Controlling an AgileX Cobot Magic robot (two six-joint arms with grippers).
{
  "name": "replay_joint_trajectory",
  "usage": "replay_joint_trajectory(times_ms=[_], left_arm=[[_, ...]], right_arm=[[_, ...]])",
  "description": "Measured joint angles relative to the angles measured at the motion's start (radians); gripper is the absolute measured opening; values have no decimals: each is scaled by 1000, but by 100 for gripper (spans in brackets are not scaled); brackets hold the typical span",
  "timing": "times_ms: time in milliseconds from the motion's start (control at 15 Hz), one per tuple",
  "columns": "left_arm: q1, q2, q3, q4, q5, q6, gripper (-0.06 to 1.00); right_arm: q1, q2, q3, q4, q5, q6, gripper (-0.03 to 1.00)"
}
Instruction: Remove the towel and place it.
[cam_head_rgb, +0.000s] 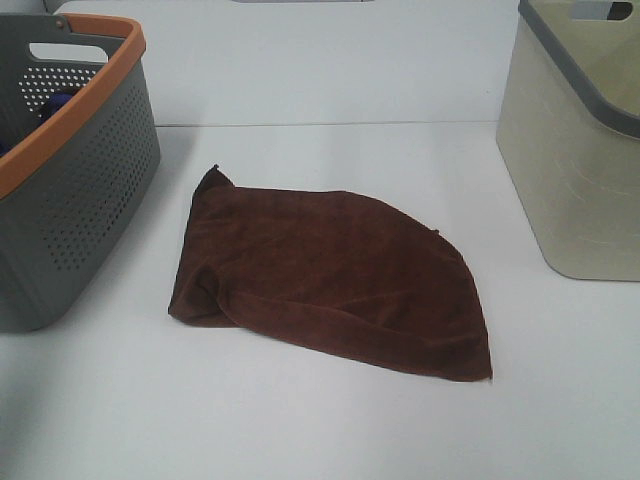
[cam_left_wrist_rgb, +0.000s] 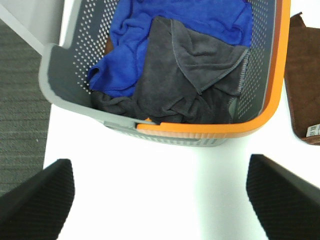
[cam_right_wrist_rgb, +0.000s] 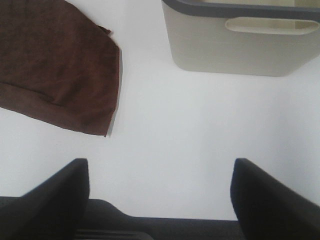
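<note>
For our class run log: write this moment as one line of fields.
towel: flat on table, between baskets | left fingers: open, empty | right fingers: open, empty | grey basket: holds cloths

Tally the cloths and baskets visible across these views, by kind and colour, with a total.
Brown towel on the table: 1
Blue cloth in the grey basket: 1
Dark grey cloth in the grey basket: 1
Grey basket with orange rim: 1
Beige basket with grey rim: 1
Total: 5

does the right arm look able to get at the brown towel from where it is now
Probably yes. The right gripper is open over bare table, and the towel lies flat nearby with nothing between them; the beige basket stands off to the other side.
</note>
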Motion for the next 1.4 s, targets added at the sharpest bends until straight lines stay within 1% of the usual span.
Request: replay_joint_trajectory(times_ms=[200, 333, 400, 467, 667, 800, 867, 1000, 1067, 1133, 1267, 1400], left_arm=[[0, -272, 160, 63, -32, 49, 88], [1, -446, 242, 68, -67, 60, 88], [1, -476, 261, 68, -75, 60, 88], [1, -575, 310, 65, -78, 62, 88], [1, -734, 383, 78, -47, 63, 88], [1, -840, 428, 79, 7, 63, 88], [1, -888, 443, 66, 31, 63, 88], [2, -911, 478, 13, 77, 63, 88], [3, -911, 504, -23, 81, 64, 88], [3, -911, 519, -48, 72, 79, 88], [3, -912, 551, -61, 8, 86, 88], [3, -912, 557, -69, -13, 86, 88]], right_arm=[[0, -266, 134, 14, 0, 1, 77], [0, -436, 216, -13, 0, 0, 77], [0, -506, 252, -32, 0, 0, 77], [0, -570, 288, -51, 1, -4, 77], [0, -721, 349, -81, 1, -49, 76], [0, -761, 366, -90, 1, -89, 76], [0, -761, 379, -91, 1, -109, 76], [0, -761, 436, -60, -3, -126, 76], [0, -761, 459, -29, -13, -135, 76], [0, -761, 472, -4, -26, -142, 76], [0, -761, 480, 8, -34, -150, 76], [0, -761, 480, 9, -34, -160, 76]])
